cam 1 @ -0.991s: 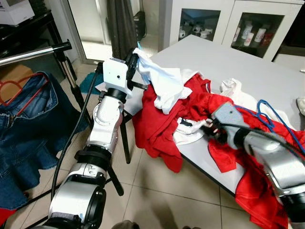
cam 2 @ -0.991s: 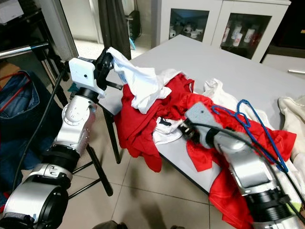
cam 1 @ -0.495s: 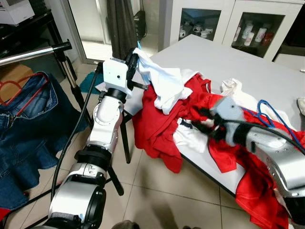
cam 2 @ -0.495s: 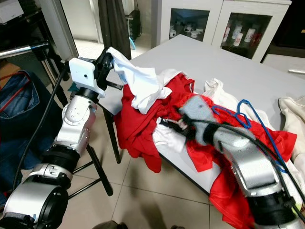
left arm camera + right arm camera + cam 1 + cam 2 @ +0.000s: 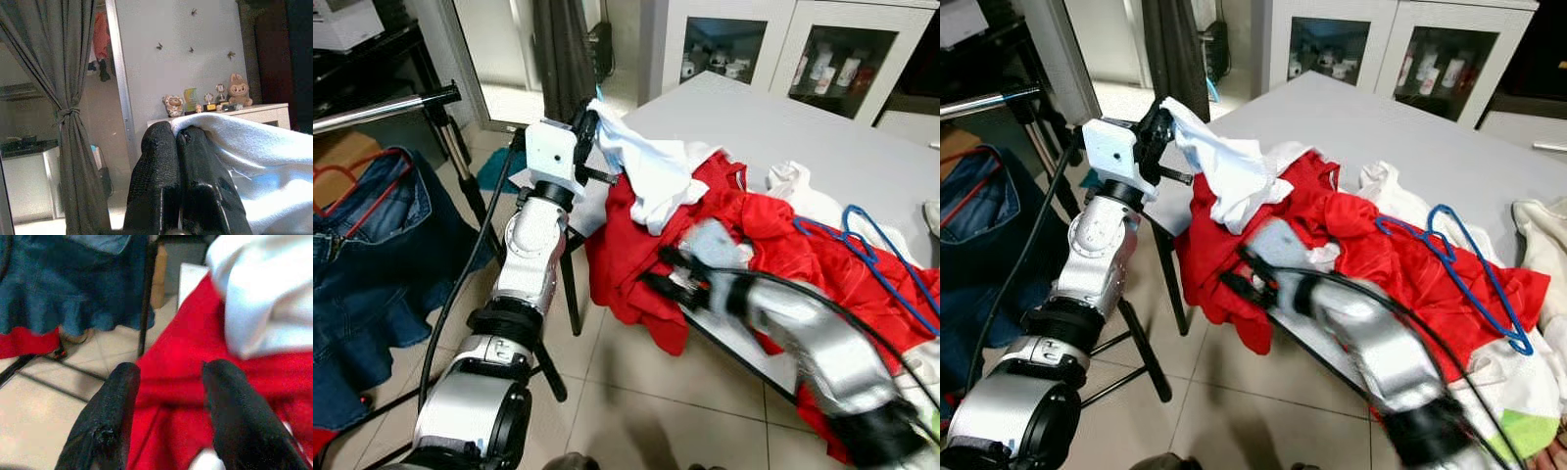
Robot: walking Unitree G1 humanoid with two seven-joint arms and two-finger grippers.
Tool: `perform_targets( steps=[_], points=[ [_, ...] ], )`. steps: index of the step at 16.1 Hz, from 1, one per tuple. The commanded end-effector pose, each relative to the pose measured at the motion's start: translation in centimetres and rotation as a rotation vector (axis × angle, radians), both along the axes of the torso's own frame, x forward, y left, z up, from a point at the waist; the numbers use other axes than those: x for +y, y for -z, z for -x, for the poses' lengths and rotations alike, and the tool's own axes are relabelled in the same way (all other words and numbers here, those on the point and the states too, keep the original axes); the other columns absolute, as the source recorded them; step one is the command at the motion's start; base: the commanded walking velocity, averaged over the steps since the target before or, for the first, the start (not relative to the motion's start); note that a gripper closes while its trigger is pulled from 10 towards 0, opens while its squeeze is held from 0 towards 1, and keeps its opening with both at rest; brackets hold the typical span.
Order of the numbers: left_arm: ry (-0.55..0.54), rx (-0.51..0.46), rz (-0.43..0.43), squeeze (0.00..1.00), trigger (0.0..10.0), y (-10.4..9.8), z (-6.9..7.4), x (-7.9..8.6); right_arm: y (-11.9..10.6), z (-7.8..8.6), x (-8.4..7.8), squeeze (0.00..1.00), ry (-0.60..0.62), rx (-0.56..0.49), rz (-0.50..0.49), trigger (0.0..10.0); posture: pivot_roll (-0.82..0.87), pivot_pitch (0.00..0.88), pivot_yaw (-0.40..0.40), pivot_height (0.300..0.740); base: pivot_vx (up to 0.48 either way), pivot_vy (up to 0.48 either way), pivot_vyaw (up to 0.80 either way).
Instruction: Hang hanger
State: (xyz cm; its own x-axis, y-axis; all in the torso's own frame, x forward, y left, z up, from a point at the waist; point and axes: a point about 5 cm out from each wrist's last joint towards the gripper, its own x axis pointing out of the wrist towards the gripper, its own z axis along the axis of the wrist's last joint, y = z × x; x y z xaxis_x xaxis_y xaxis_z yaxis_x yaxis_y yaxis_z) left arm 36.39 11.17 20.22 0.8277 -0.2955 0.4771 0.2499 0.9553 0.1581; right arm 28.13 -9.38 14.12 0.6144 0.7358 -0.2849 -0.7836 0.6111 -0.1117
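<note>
My left gripper (image 5: pixel 588 121) is raised at the table's left corner, shut on a white garment (image 5: pixel 646 162); in the left wrist view its fingers (image 5: pixel 161 161) are pressed together with the white cloth against them. My right gripper (image 5: pixel 662 271), blurred, is low at the table's near edge over the hanging red clothes (image 5: pixel 631 259). Its fingers (image 5: pixel 117 396) stand apart with nothing between them. A blue hanger (image 5: pixel 864 245) lies on the red clothes at the right, away from both grippers.
A metal rail (image 5: pixel 382 108) on a tripod stand stands at the left, with a denim garment (image 5: pixel 372 255) on a red hanger (image 5: pixel 347 176) below it. White cabinets (image 5: pixel 773 49) stand behind the grey table (image 5: pixel 783 127). Tiled floor lies in front.
My right arm has swung left from the middle of the clothes pile to the table's near edge. Its gripper now points at the hanging red cloth. The left arm has not moved.
</note>
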Motion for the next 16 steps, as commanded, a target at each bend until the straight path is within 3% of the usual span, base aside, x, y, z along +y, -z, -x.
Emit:
perform_targets(
  steps=[1, 4, 8, 12, 16],
  points=[
    [0.007, -0.05, 0.008, 0.0, 10.0, -1.5, -0.2, -0.2, 0.2, -0.7, 0.6, 0.0, 0.032, -0.019, 0.023, 10.0, 0.03, 0.0, 0.065, 0.74, 0.0, 0.0, 0.0],
    [0.015, -0.047, 0.009, 0.0, 10.0, -1.4, -0.1, -0.5, 1.3, -2.3, 2.7, 0.0, 0.111, -0.021, 0.073, 10.0, 0.03, 0.0, 0.063, 0.74, 0.0, 0.0, 0.0],
    [0.018, -0.047, 0.011, 0.0, 10.0, -1.3, -0.1, -0.5, 3.7, -3.1, 3.1, 0.0, 0.165, 0.002, 0.199, 10.0, 0.03, 0.0, 0.062, 0.74, 0.0, 0.0, 0.0],
    [0.016, -0.052, 0.011, 0.0, 10.0, -1.5, -0.1, -0.4, 4.3, -4.0, 1.6, 0.0, 0.278, 0.009, 0.249, 10.0, 0.03, 0.0, 0.065, 0.74, 0.0, 0.0, 0.0],
    [0.011, -0.056, 0.013, 0.0, 10.0, -1.7, -0.2, -0.3, 5.0, -5.4, -2.2, 0.0, 0.493, 0.031, 0.312, 10.0, 0.03, 0.0, 0.064, 0.74, 0.0, 0.0, 0.0]
  ],
)
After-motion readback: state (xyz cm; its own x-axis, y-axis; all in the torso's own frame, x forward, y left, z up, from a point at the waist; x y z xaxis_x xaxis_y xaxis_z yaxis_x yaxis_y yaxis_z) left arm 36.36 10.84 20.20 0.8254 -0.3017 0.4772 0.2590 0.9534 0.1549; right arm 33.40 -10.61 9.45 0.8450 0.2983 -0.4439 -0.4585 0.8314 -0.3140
